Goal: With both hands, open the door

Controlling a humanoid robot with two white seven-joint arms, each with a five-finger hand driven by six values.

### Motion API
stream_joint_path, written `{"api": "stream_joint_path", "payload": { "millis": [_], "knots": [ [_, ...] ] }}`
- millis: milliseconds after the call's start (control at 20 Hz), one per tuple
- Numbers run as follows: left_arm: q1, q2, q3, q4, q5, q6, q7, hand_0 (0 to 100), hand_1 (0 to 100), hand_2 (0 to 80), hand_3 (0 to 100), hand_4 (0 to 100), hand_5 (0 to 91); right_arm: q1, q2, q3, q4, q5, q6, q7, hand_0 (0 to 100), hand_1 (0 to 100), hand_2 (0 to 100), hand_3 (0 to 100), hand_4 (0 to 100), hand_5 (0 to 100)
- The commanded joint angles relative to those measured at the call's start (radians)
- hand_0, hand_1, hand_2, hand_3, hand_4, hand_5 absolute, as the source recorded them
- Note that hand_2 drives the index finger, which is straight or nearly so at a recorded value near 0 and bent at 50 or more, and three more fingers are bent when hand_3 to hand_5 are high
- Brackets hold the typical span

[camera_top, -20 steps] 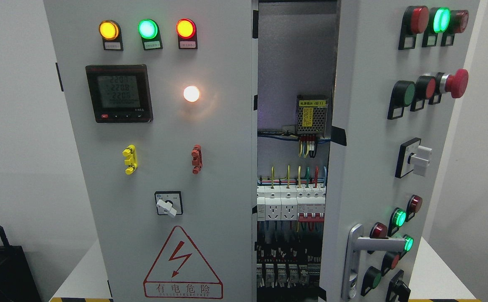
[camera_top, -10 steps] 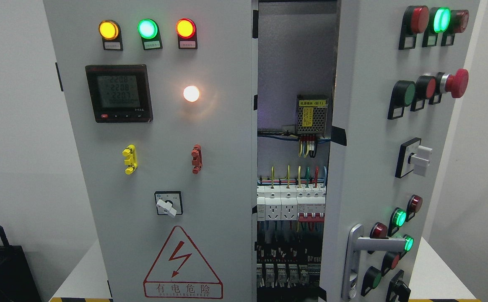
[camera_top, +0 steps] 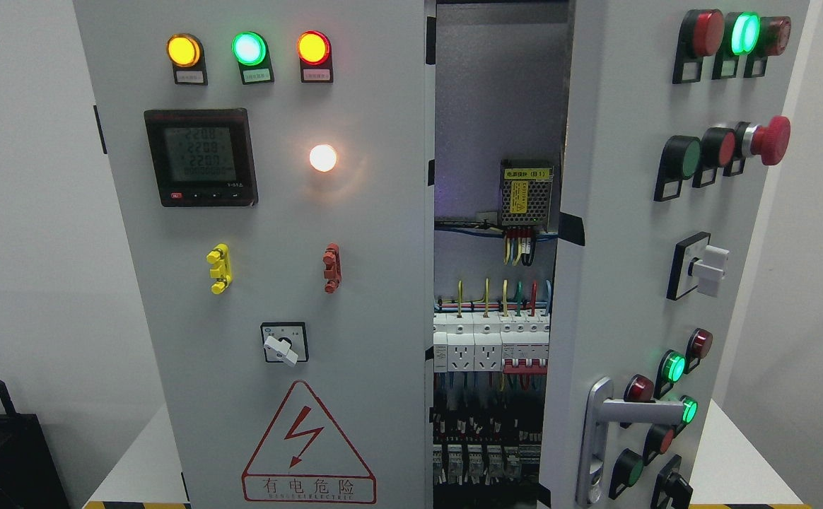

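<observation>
Standing on a white table (camera_top: 737, 459), pale grey metal electrical cabinet (camera_top: 277, 212) filling most of the head view. Right-hand grey cabinet door (camera_top: 616, 283) swung partly outward, seen at an angle, leaving a tall gap between it and the left-hand grey front panel (camera_top: 369, 297). Near that door's lower edge, silver lever handle (camera_top: 627, 410) pointing toward the door's right side. Along the door's right part, a column of round red and black push buttons and lit green lamps, among them a red mushroom-head stop button (camera_top: 771, 140) near the top and a white rotary switch (camera_top: 708, 271) at mid-height.

Visible through the gap: a perforated metal power supply with a yellow label (camera_top: 526, 201), coloured wires below it, then a row of white circuit breakers and sockets (camera_top: 489, 346), with darker terminal rows toward the bottom.

On the left panel, near the top edge, lit amber lamp (camera_top: 183, 50), green lamp (camera_top: 249, 48) and red lamp (camera_top: 313, 47) in a row; under them a black digital meter with a grey display (camera_top: 201, 157) and a glowing white lamp (camera_top: 323, 158). Lower down, a yellow clip (camera_top: 219, 268), a red clip (camera_top: 331, 268), a small black-and-white selector switch (camera_top: 283, 343), and at the bottom edge a red triangular warning sign with a lightning bolt (camera_top: 307, 445).

No robot hand anywhere in view, so cannot tell whether released, clenched or grasping.
</observation>
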Motion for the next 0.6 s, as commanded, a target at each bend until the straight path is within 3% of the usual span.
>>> {"api": "stream_joint_path", "payload": {
  "millis": [0, 301, 551],
  "knots": [
    [-0.032, 0.036, -0.074, -0.026, 0.008, 0.006, 0.0, 0, 0, 0.0, 0, 4, 0.0, 0.0, 0.001, 0.001, 0.0, 0.0, 0.001, 0.0, 0, 0, 0, 0, 0, 0],
    [-0.073, 0.047, -0.088, -0.083, 0.012, 0.006, -0.003, 0, 0, 0.0, 0, 4, 0.0, 0.0, 0.001, -0.001, -0.001, 0.0, 0.001, 0.0, 0, 0, 0, 0, 0, 0],
    [-0.119, 0.093, -0.153, -0.097, 0.04, 0.007, -0.006, 0, 0, 0.0, 0, 4, 0.0, 0.0, 0.0, 0.001, -0.001, 0.0, 0.001, 0.0, 0, 0, 0, 0, 0, 0]
  ]
}}
